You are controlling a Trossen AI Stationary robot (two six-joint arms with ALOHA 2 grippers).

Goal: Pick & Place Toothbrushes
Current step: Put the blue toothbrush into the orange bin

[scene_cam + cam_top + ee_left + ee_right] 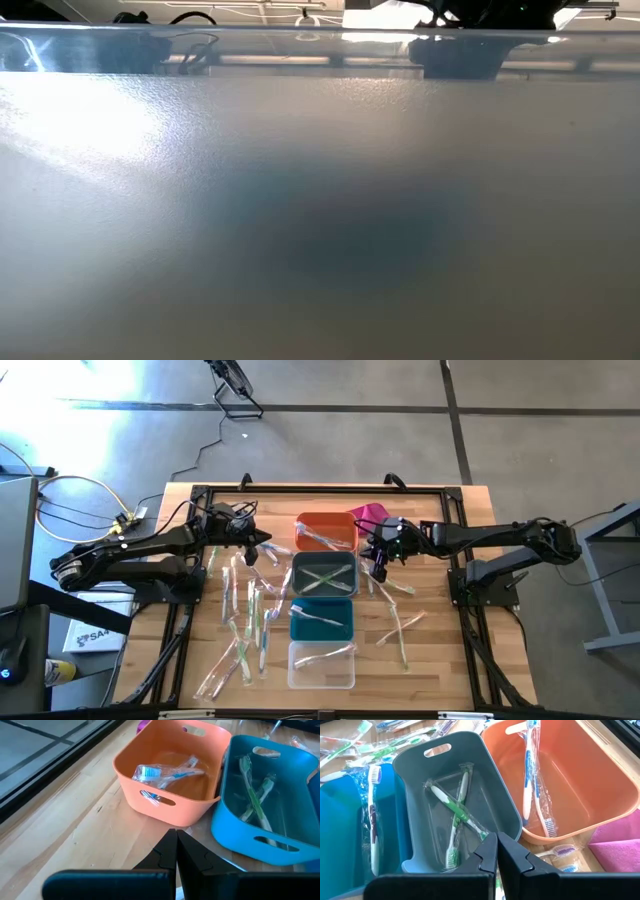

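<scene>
Holding two green toothbrushes (455, 815), grey bin (415, 760), orange bin (600, 795) with blue-handled ones, both grippers' fingers together.

We are looking at a robotics lab or test workshop, not a home. A butcher-block wooden table (440, 660) is standing on a bare grey concrete floor (520, 430) crossed by dark seam lines, and a black metal frame (320, 488) is running around the tabletop. Two dark robot arms are sitting bolted at the table's sides, with loose cables (70, 495) trailing off the left edge toward equipment there. A row of small plastic sorting bins (323, 615) is lying down the table's middle, with wrapped toothbrushes (245, 625) scattered like test samples. We are seeing strong light glaring off the floor at upper left.
</scene>
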